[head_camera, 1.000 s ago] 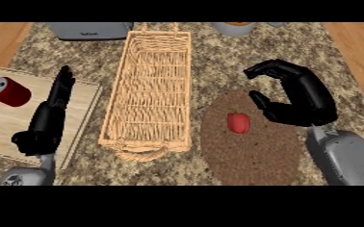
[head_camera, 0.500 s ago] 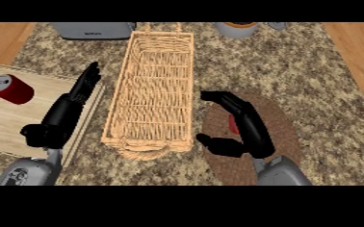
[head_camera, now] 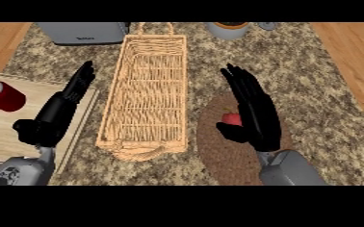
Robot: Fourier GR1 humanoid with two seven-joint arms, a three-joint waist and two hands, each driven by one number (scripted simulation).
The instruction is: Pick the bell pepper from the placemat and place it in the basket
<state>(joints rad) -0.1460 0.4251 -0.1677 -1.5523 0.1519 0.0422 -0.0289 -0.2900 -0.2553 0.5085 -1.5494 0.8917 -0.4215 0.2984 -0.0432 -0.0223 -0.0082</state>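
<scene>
- Since half a second ago the right hand [head_camera: 252, 110] has uncurled: its fingers, then bent over the placemat, now lie straight and point away up the counter, with the thumb tucked low beside the bell pepper [head_camera: 230, 119].
- The right hand is released and grasps nothing — the pepper shows just left of the palm, touching or nearly touching it; which one cannot be told.
- The left hand [head_camera: 58, 110] has kept its place at the left, open, fingers straight, resting over the edge of a pale wooden board [head_camera: 18, 137].
- The basket [head_camera: 148, 94], long and woven, with a handle at each end, lies between the two hands, well clear of the pepper.
- A red can [head_camera: 10, 96] stands on the board at the far left; a grey toaster [head_camera: 84, 32] and a grey pot [head_camera: 229, 29] sit along the counter's far edge.
- The bell pepper is small and red, partly hidden by the right hand, and sits on the round brown placemat [head_camera: 213, 151].
</scene>
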